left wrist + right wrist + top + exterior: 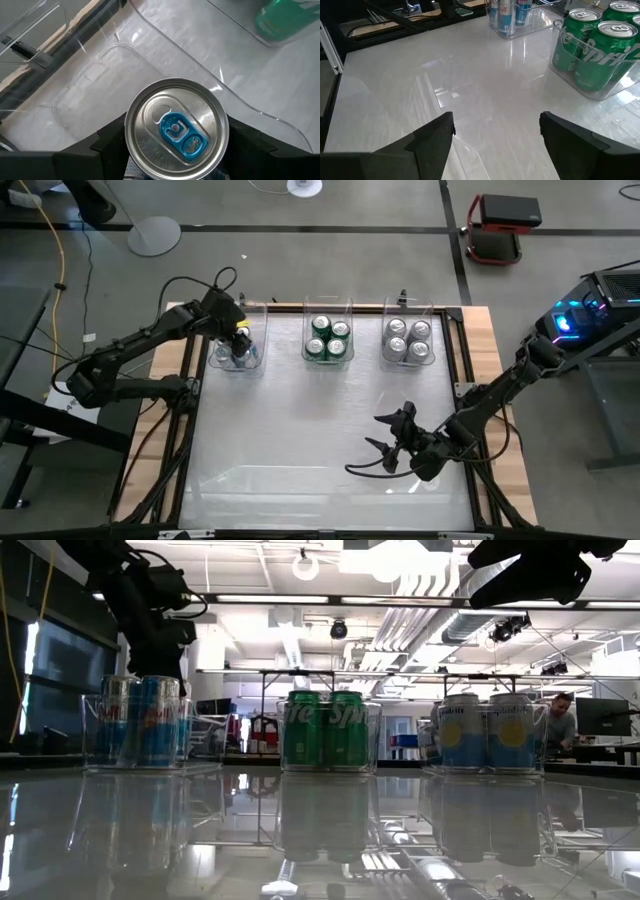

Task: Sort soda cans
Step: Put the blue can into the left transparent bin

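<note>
Three clear bins stand in a row along the far edge of the table (320, 480). The left bin (240, 345) holds the blue-and-silver cans (140, 720), the middle bin (328, 338) holds four green cans (328, 340), and the right bin (409, 340) holds four silver cans (409, 340) which, in the low view, carry a yellow disc on pale blue.

The left gripper (240, 340) hangs over the left bin, reaching in from the table's left side. Its wrist view looks straight down on a can (176, 128) with a silver top and a blue tab, set between the two dark fingers (107, 142), which are opening on either side; the gripper is letting go of this can. The can's base already rests on the bin floor. In that same view a green can (287, 20) shows through the neighbouring bin's wall.

The right gripper (392, 442) hovers over the bare near-right part of the table, well apart from all the bins. Its fingers (432, 140) are spread wide with nothing between them, and its wrist view looks across the glossy surface toward the green cans and, farther off, the blue-and-silver ones.
</note>
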`<state>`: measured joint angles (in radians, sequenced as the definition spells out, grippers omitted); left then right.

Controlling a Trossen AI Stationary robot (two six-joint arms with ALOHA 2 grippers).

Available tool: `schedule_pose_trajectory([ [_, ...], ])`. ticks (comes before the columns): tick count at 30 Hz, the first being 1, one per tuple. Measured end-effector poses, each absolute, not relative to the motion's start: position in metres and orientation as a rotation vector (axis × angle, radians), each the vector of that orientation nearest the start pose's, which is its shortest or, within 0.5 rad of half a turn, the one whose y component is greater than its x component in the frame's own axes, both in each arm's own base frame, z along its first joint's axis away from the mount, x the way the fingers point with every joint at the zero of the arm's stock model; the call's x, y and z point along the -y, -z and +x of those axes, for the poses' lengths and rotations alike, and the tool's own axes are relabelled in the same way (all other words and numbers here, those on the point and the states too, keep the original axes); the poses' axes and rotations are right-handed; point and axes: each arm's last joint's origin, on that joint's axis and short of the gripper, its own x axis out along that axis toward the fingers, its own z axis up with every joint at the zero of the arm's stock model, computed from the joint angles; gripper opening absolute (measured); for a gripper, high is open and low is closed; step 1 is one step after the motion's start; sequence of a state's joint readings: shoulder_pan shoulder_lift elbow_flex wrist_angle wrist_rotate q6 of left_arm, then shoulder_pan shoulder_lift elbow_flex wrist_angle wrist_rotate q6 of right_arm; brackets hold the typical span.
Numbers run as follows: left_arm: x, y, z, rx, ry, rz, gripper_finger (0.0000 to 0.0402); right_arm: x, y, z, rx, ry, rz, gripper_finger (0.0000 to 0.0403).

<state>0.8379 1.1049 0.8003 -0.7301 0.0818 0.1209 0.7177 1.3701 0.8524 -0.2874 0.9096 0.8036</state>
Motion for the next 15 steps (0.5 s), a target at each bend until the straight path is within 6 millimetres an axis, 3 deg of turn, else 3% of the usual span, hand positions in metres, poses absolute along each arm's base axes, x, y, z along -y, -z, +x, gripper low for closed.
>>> schedule_pose_trajectory([
  [8, -0.1484, -0.2396, 0.1369, -0.978, -0.641, -0.4, 0.0251, -0.1599, -0.2314, 0.2178, -0.433, 0.378, 0.195, 0.0287],
  [15, -0.1465, -0.2446, 0.136, -1.001, -0.621, -0.424, 0.0288, -0.1598, -0.2314, 0.2178, -0.437, 0.374, 0.174, 0.0287],
])
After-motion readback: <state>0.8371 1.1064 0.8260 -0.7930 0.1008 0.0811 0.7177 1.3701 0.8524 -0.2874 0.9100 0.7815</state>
